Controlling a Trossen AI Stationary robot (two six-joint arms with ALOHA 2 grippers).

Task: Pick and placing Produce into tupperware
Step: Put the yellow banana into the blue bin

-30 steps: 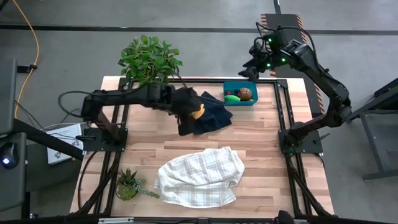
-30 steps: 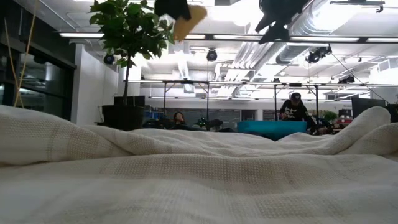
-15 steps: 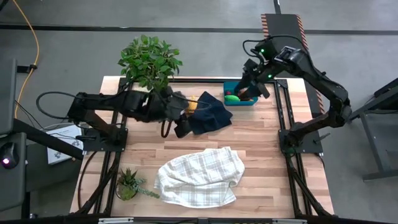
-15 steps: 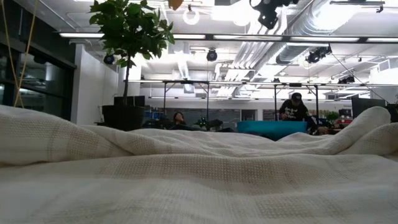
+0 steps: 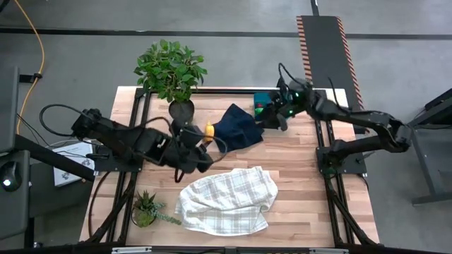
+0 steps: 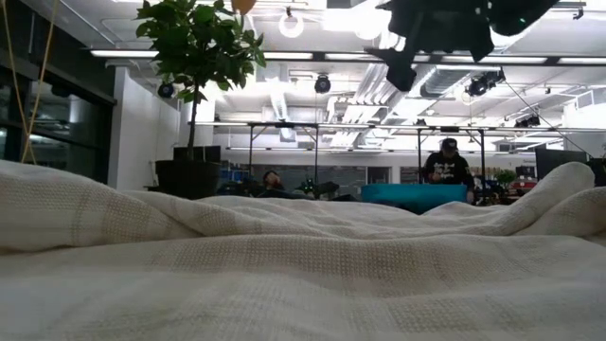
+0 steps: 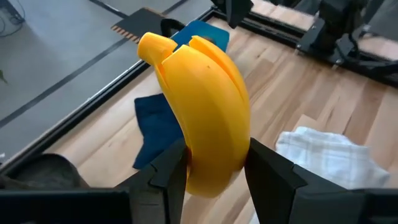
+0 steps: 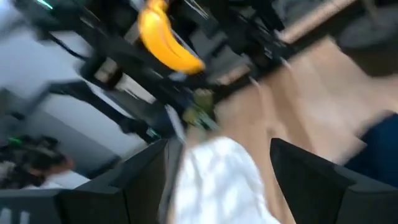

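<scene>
My left gripper [image 5: 203,135] is shut on the yellow banana [image 5: 209,130], above the bare wood between the dark navy cloth [image 5: 236,127] and the white checked cloth [image 5: 226,201]. My right gripper [image 5: 268,118] hangs open over the teal tupperware [image 5: 261,100], hiding most of it and the produce inside. In the low view the tupperware [image 6: 414,193] rests flat on the table behind the white cloth. The right wrist view is blurred, with its fingers spread wide, and shows the banana [image 8: 165,37] far off. My left gripper pinches the banana's blunt lower end [image 7: 214,165] between its two fingers [image 7: 168,171]. The banana sticks out past the fingertips, its stem end [image 7: 150,45] farthest from them. It is lifted clear of the table.
A leafy potted plant [image 5: 169,70] stands at the far left corner and a small plant [image 5: 146,208] at the near left. The white checked cloth covers the near middle. Bare wood lies right of it. People sit in the room beyond [image 6: 447,163].
My left gripper, still holding the banana, has drawn back from over the navy cloth toward the table's left and risen. My right gripper has swung in from beyond the far edge, come down over the tupperware and moved toward the table's left.
</scene>
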